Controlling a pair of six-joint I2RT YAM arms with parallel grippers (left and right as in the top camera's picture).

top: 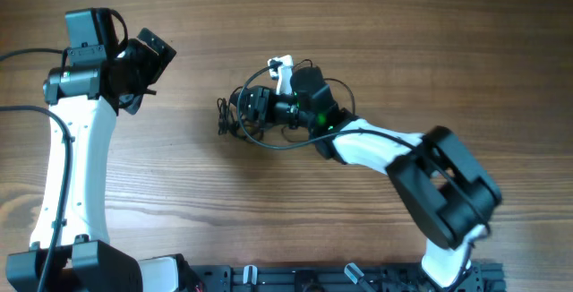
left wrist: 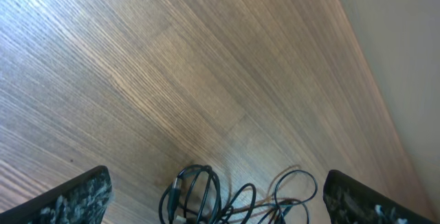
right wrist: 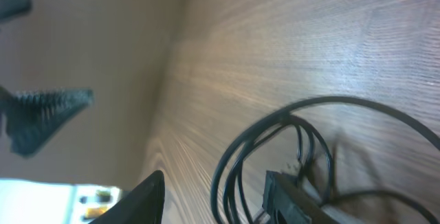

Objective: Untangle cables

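Starting at the left, the left claw (top: 146, 70) hangs over bare wood of the surface (top: 376, 23), well apart from the cables (top: 231, 120). In its wrist view the two fingers (left wrist: 77, 198) sit at the bottom corners, spread wide, with the cables showing on the wood farther off between them. The cables lie near the middle of the surface, bunched in a small dark knot of loops, one short strand sticking out on the knot's left side. The right claw (top: 257, 108) is raised above the surface at the knot's right side, its arm reaching in from the lower right. In the right wrist view, thin loops curve across the wood close to the lens and run in by the fingers (right wrist: 146, 198). That view is blurred, so I cannot tell whether this claw is clamped on the cables.
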